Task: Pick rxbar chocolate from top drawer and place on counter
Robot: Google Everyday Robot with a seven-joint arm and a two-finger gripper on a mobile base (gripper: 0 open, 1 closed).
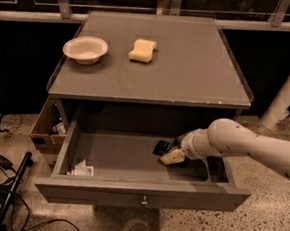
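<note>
The top drawer (pixel 111 160) is pulled open below the counter (pixel 189 66). The black rxbar chocolate (pixel 161 147) lies on the drawer's floor toward the right, partly covered by my gripper. My gripper (pixel 171 156) reaches into the drawer from the right on a white arm (pixel 243 145), its pale fingertips right at the bar's near end. A metal knob (pixel 143 201) sits on the drawer's front panel.
A white bowl (pixel 85 49) and a yellowish sponge (pixel 142 50) sit on the counter's far left part. A crumpled white paper scrap (pixel 82 169) lies in the drawer's front left corner. A brown cardboard box (pixel 46 125) stands left of the cabinet. Cables and a dark pole lie on the floor at left.
</note>
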